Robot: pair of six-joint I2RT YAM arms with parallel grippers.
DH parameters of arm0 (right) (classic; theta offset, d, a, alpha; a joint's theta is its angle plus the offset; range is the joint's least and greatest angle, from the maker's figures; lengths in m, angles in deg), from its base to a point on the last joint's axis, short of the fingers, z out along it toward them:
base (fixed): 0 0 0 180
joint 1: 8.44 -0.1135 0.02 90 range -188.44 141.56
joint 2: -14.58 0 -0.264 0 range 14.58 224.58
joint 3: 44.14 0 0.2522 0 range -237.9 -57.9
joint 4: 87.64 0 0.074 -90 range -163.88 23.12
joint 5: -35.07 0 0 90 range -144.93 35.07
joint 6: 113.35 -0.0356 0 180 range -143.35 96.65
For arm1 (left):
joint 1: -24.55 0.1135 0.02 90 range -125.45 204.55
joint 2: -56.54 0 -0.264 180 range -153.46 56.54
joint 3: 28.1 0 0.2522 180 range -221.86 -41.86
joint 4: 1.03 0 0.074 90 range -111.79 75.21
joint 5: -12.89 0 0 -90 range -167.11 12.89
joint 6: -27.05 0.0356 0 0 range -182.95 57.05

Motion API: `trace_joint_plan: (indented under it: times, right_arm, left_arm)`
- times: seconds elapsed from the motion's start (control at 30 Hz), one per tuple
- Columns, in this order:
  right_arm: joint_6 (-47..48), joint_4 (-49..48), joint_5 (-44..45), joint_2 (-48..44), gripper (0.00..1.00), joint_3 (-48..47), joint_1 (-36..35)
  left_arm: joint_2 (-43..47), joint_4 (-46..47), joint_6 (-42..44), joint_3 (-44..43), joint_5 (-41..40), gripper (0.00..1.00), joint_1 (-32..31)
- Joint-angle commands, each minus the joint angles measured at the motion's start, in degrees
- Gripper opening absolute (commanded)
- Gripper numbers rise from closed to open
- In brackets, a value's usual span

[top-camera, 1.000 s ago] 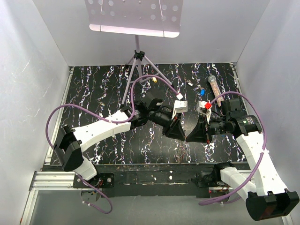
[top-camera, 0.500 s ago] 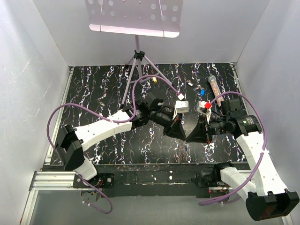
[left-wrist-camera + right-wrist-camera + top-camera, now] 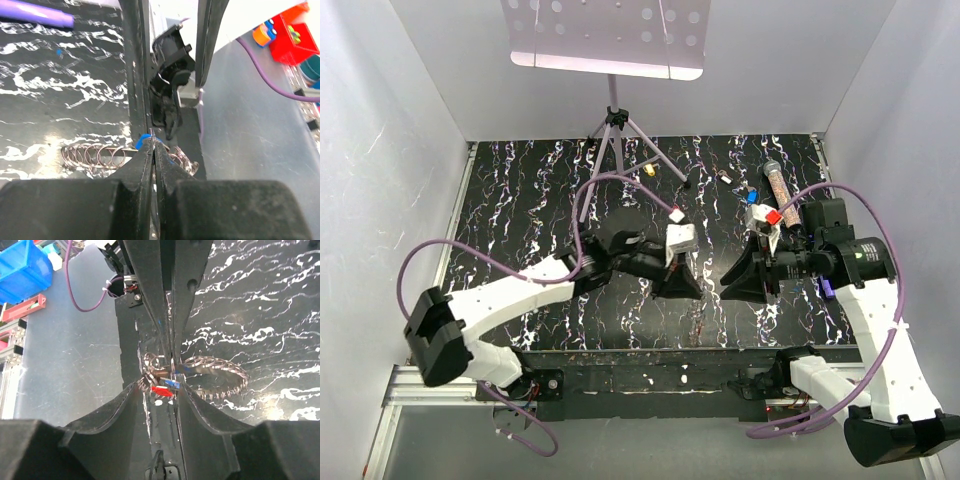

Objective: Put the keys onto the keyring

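The keyring [image 3: 215, 371] is a thin silvery wire wound into a string of small overlapping loops. It is bent in an arc and hangs from the left fingertips, well above the black marbled surface [image 3: 540, 200]. At one end of the keyring a blue-headed key [image 3: 172, 383] is pinched between the tips of the left fingers [image 3: 142, 165], which are pressed together on it. A red-headed key [image 3: 161, 390] is touching that same end of the keyring, just beside the blue one; whether either is threaded onto the wire cannot be told. Well apart from the keyring, on its far side, a yellow-headed key [image 3: 648, 171] and a second blue-headed key [image 3: 750, 196] lie loose and separate from each other.
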Motion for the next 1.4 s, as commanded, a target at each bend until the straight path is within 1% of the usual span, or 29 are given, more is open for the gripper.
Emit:
trace_joint_plan:
  times: [0.0, 0.1, 0.2, 0.27, 0.37, 0.47, 0.5, 0.67, 0.77, 0.83, 1.03, 1.07, 1.13, 1.23, 1.37]
  right_arm:
    - [5.0, 5.0, -3.4, 1.5, 0.47, -6.1, -0.1]
    - [8.6, 4.6, -9.7, 1.8, 0.48, -6.7, 0.0]
    - [9.0, -1.7, -16.4, 0.1, 0.48, -3.8, 0.0]
    - [3.6, -10.0, -17.7, -1.6, 0.48, -1.3, 0.0]
    - [-11.8, -25.9, -16.9, -4.2, 0.48, 1.8, -0.1]
    - [-25.0, -40.7, -14.7, -6.5, 0.48, 4.5, -0.2]
    - [-28.1, -44.9, -13.8, -6.8, 0.48, 5.0, -0.3]
    - [-37.9, -53.4, -9.4, -6.5, 0.47, 5.2, -1.2]
    - [-44.9, -60.3, -6.7, -6.0, 0.46, 5.6, -1.7]
    - [-47.3, -61.6, -4.8, -5.7, 0.46, 5.4, -2.2]
    - [-46.0, -58.4, -2.8, -5.5, 0.44, 6.8, -5.9]
    - [-45.1, -57.0, -2.7, -5.7, 0.44, 6.8, -6.6]
    - [-39.6, -53.2, -1.5, -6.0, 0.43, 6.5, -9.1]
    - [-34.8, -48.9, 0.2, -6.5, 0.43, 6.1, -10.9]
    - [-30.8, -47.5, 0.9, -6.4, 0.43, 5.6, -10.9]
  left_arm:
    - [9.6, 22.7, -3.8, 9.2, -5.5, 0.0, 0.5]
    - [12.0, 36.3, -7.2, 15.0, -7.5, 0.0, 0.9]
    - [12.7, 50.2, -12.1, 20.2, -9.1, 0.0, 1.6]
    - [12.9, 57.5, -16.0, 22.5, -10.3, 0.0, 2.3]
    - [12.5, 67.2, -21.3, 25.4, -11.3, 0.0, 3.4]
    - [11.7, 72.7, -25.0, 26.8, -12.0, 0.0, 4.2]
    - [11.3, 74.0, -26.0, 27.2, -12.1, 0.0, 4.5]
    - [10.3, 77.3, -27.5, 28.4, -12.6, 0.0, 4.8]
    - [9.4, 78.0, -27.6, 28.3, -11.5, 0.0, 5.2]
    - [8.9, 78.0, -27.2, 28.3, -10.8, 0.0, 5.3]
    - [8.0, 77.1, -24.9, 28.6, -9.2, 0.0, 5.4]
    - [8.2, 77.1, -24.2, 29.0, -9.2, 0.0, 5.4]
    - [8.6, 77.3, -22.9, 29.7, -9.4, 0.0, 5.6]
    - [9.2, 76.2, -20.8, 30.0, -8.5, 0.0, 5.8]
    - [10.1, 74.3, -18.3, 30.1, -6.2, 0.0, 5.9]
